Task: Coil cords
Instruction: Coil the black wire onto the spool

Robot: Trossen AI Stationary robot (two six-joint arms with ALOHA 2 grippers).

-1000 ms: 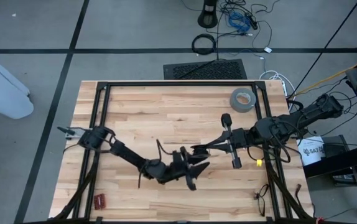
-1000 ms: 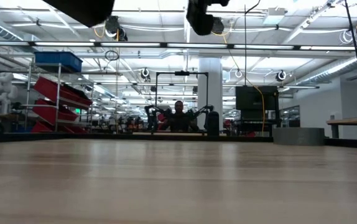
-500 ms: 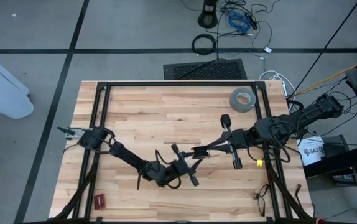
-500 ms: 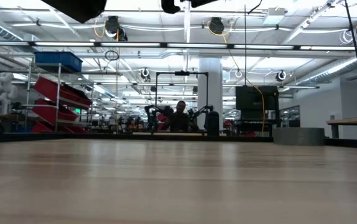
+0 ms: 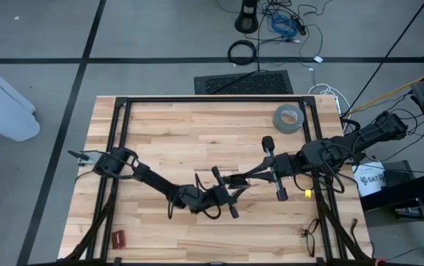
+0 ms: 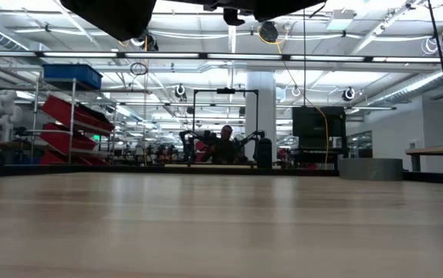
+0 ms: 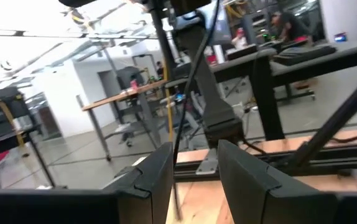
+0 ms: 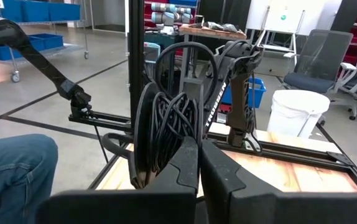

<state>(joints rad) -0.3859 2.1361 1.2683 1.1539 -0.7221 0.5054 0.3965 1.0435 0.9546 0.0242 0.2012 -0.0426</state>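
Observation:
The thin black cord is wound into a coil of several loops point(image 8: 166, 121) that stands upright above the table's middle. My right gripper point(image 8: 198, 163) is shut on it; in the high view it point(image 5: 231, 179) reaches in from the table's right. My left gripper point(image 5: 224, 194) is right beside it on the near side and shows beyond the coil in the right wrist view point(image 8: 241, 81). Its fingers point(image 7: 196, 177) stand apart, and a single strand of the cord point(image 7: 188, 99) runs between them. Whether they touch the strand, I cannot tell. My right gripper pinches the coil's bundled loops at their lower part point(image 8: 177, 138) between its two fingers. The fingers come level from the table's right. The coil stands upright above the fingers, clear of the table.
A grey tape roll point(image 5: 288, 118) lies at the table's far right. A small red thing point(image 5: 117, 238) lies at the near left corner, and a thin dark thing point(image 5: 309, 236) at the near right. A person's leg in jeans point(image 8: 10, 168) shows at the table's near side.
My left gripper has turned about its wrist and gone a little toward the table's far edge, closer to my right gripper's tip. My right gripper has kept still with the coil.

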